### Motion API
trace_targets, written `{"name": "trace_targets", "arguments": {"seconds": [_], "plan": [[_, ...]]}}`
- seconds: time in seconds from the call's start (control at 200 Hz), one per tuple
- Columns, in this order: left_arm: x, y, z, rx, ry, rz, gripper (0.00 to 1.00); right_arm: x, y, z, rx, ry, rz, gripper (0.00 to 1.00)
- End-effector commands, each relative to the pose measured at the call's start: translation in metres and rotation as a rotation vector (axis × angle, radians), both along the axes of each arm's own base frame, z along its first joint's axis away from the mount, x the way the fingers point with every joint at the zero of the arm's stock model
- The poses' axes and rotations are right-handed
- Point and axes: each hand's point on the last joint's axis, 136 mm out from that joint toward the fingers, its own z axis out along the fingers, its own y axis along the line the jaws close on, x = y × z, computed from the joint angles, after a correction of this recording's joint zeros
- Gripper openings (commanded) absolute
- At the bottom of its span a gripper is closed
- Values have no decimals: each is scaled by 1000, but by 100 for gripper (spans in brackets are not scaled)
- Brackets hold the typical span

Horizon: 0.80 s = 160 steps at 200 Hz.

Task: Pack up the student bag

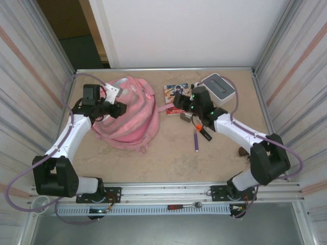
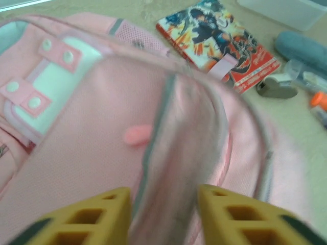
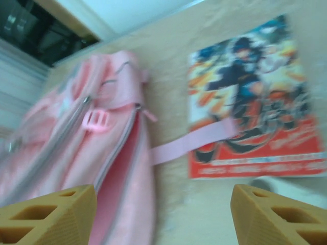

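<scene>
Closest to the overhead camera, a red-handled tool point(image 1: 180, 206) lies on the rail between your arm bases. Beyond it on the desk point(image 1: 163, 163), the pink backpack point(image 1: 127, 120) sits left of centre, with your left hand point(image 1: 116, 106) over its top. Your right hand point(image 1: 179, 103) hovers at a comic book point(image 1: 176, 91) just right of the bag. A purple pen point(image 1: 195, 140) and a white-and-grey box point(image 1: 219, 87) lie nearby.

From the left wrist, the fingers point(image 2: 102, 214) stand apart, straddling a raised fold of the pink backpack point(image 2: 102, 132); you cannot tell whether they touch it. If that fold slips free, the bag's opening could sag shut before anything goes in.

From the right wrist, your fingers point(image 3: 56, 209) are wide apart with nothing between them. A pink strap point(image 3: 194, 140) lies across the comic book point(image 3: 255, 97). Lift the book and it may drag the strap, or slide out of a shallow pinch. Its cover lettering is too blurred to read, and no brand is legible.
</scene>
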Motion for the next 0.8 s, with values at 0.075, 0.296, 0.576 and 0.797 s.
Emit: {"name": "trace_targets", "arguments": {"seconds": [0.075, 0.296, 0.576, 0.797], "plan": [[15, -39, 23, -94, -84, -2, 69, 37, -35, -33, -112, 172, 84, 72], [49, -114, -4, -200, 45, 72, 74, 89, -44, -85, -70, 340, 96, 79], [99, -186, -58, -140, 236, 192, 75, 126, -49, -134, -63, 434, 75, 71], [130, -196, -110, -61, 349, 335, 74, 132, -46, -155, -47, 473, 99, 65]]}}
